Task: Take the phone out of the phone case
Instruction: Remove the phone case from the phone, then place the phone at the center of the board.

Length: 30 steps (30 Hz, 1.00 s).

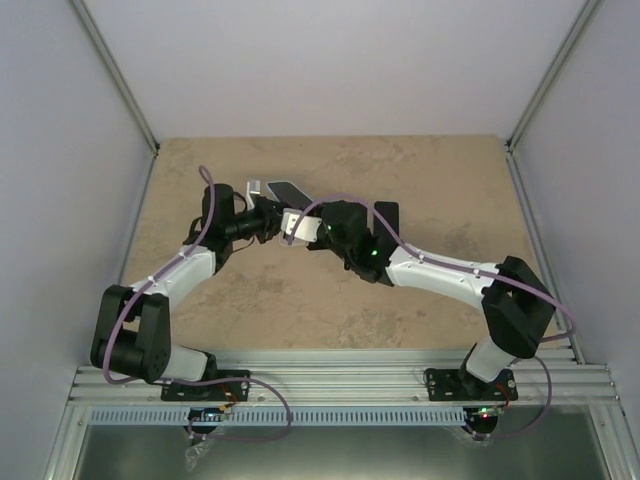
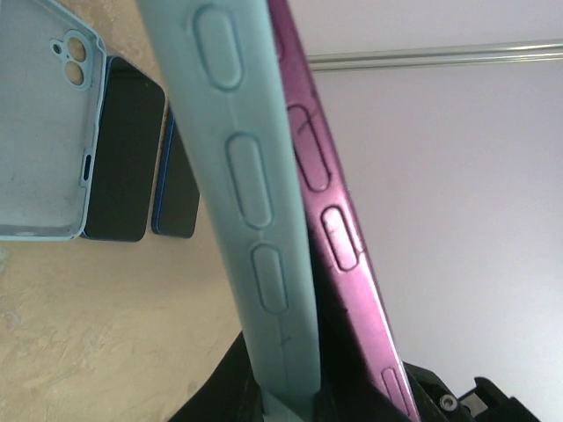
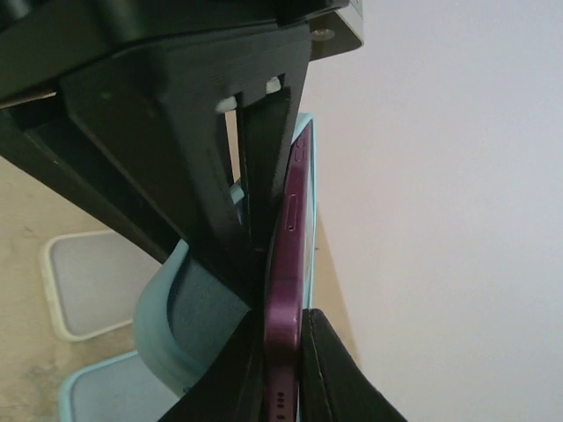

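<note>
While the purple phone [image 2: 332, 229] stands partly peeled from its pale blue phone case [image 2: 255, 176], both hang above the table [image 1: 420, 190] between the arms. The left gripper [image 2: 290, 400] is clamped tight on the phone case, and the right gripper [image 3: 281, 378] is pinched closed on the phone's edge. An empty blue case [image 2: 40, 132] and a dark handset [image 2: 123, 149] lie below.

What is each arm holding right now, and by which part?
Left jaws clamp the light blue phone case near one end; right jaws pinch the purple phone at its bottom end.
</note>
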Motion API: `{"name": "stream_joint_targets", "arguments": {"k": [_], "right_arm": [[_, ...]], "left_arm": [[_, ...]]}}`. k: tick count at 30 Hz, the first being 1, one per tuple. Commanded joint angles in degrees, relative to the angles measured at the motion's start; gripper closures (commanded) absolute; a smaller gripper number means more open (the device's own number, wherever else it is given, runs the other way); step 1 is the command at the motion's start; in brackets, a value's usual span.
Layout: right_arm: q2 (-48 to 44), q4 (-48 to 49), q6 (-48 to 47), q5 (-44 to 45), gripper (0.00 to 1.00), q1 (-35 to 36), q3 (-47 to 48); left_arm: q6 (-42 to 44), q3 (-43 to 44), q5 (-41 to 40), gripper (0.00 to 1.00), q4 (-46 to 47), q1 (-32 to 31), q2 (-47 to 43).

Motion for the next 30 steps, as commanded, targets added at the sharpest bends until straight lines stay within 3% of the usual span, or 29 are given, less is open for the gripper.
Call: {"name": "stream_joint_targets", "arguments": {"k": [1, 9, 20, 30], "right_arm": [[-3.1, -9.2, 9.0, -4.3, 1.00, -4.7, 5.2], [-5.6, -16.5, 15.8, -10.9, 0.99, -7.6, 9.4], [-5.0, -17.1, 16.6, -13.1, 1.00, -8.9, 9.8], [-9.8, -25.0, 28.0, -32.7, 0.99, -18.2, 12.3]], "left_arm": [[5.9, 0.9, 4.5, 1.00, -2.6, -0.6, -0.9], [8.3, 1.1, 1.7, 1.00, -5.7, -0.6, 0.2], [9.1, 1.4, 2.2, 1.00, -6.0, -0.6, -0.2], [15.9, 3.8, -0.6, 1.00, -11.9, -0.6, -0.1]]}}
